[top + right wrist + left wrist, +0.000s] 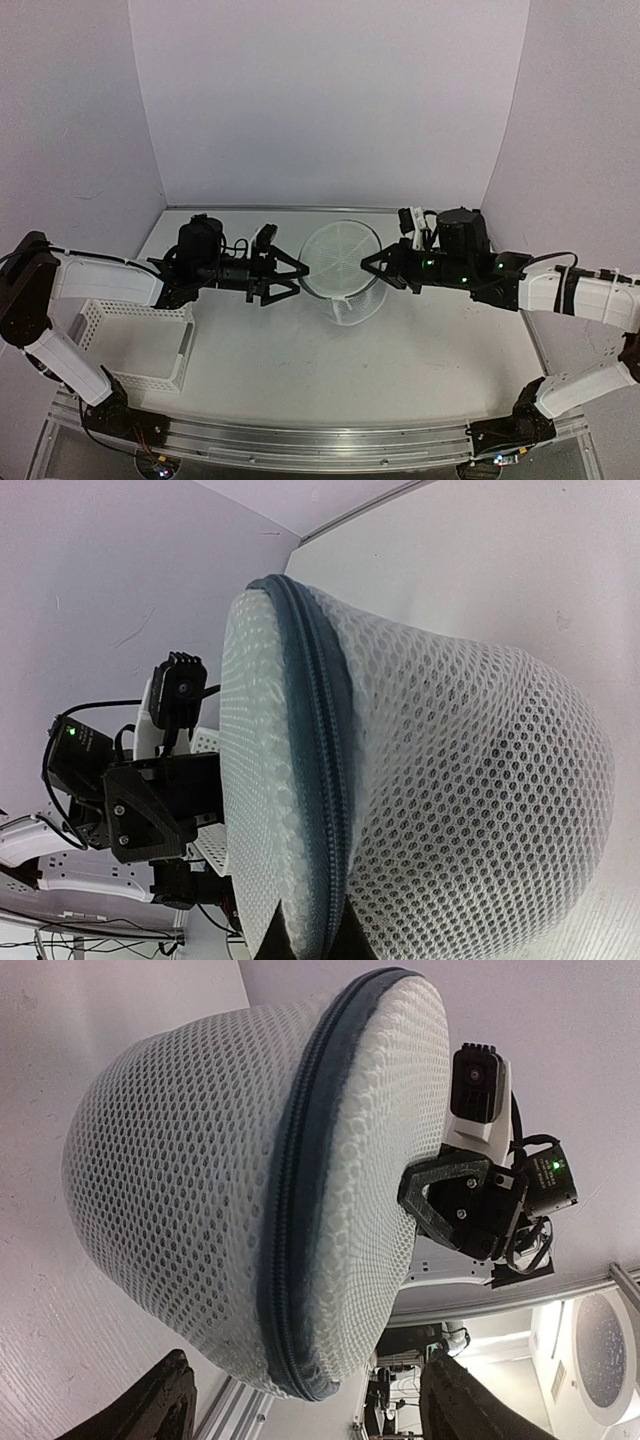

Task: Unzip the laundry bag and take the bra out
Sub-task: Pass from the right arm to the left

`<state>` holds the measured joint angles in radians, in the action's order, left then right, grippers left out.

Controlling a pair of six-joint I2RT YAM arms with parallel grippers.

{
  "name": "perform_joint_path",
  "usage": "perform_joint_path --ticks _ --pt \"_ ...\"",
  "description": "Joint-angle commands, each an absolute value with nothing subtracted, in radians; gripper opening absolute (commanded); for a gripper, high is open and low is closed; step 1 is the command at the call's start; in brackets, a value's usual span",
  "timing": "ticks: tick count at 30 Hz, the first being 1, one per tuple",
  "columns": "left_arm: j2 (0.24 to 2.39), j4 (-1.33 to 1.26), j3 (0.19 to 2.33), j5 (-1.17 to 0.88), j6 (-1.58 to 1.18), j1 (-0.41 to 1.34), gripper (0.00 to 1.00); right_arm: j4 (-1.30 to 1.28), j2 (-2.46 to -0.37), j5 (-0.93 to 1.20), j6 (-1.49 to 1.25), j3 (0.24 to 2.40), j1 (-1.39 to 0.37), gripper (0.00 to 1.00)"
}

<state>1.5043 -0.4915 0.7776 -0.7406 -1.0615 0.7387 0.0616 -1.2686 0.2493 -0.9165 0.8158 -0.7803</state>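
Plainly, the unzipping step is not yet done: the grey-blue zipper [292, 1230] circling the laundry bag [340, 262] reads as closed along every stretch that both wrist views show. The bag sits at the middle of the pale surface [400, 370], between the two arms, tipped so that its flat round face looks upward. The right pincer [365, 265] is clenched at the bag's right rim; its wrist view shows dark fingertips on either side of the zipper band, so it appears to be grasping the bag there. The left pincer [302, 279] stands released just left of the bag, jaws spread and touching nothing.

The next move, by the look of it, calls for finding the zipper's small pull, which none of the views shows, and drawing it round the curved seam while the other pincer steadies the soft bag.

The bag is a drum of white honeycomb mesh, springy and translucent, bulging into a dome below a stiffer rim. The bra cannot be made out through the mesh; only grey shadow shows behind the holes. A rectangular white plastic lattice basket [130, 312] sits near the left arm, well apart from the bag.
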Motion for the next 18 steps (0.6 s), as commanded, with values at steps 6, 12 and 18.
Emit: perform_joint_path --ticks 6,12,18 --pt "1.504 -0.544 0.796 -0.754 -1.110 0.738 0.75 0.202 -1.321 0.301 -0.929 0.870 -0.780 0.00" --pt "1.525 -0.547 0.811 -0.766 -1.122 0.739 0.69 0.223 -1.350 0.328 -0.934 0.885 -0.781 0.00" --pt "1.543 -0.553 0.820 -0.767 -1.126 0.739 0.52 0.269 -1.379 0.360 -0.952 0.884 -0.781 0.00"
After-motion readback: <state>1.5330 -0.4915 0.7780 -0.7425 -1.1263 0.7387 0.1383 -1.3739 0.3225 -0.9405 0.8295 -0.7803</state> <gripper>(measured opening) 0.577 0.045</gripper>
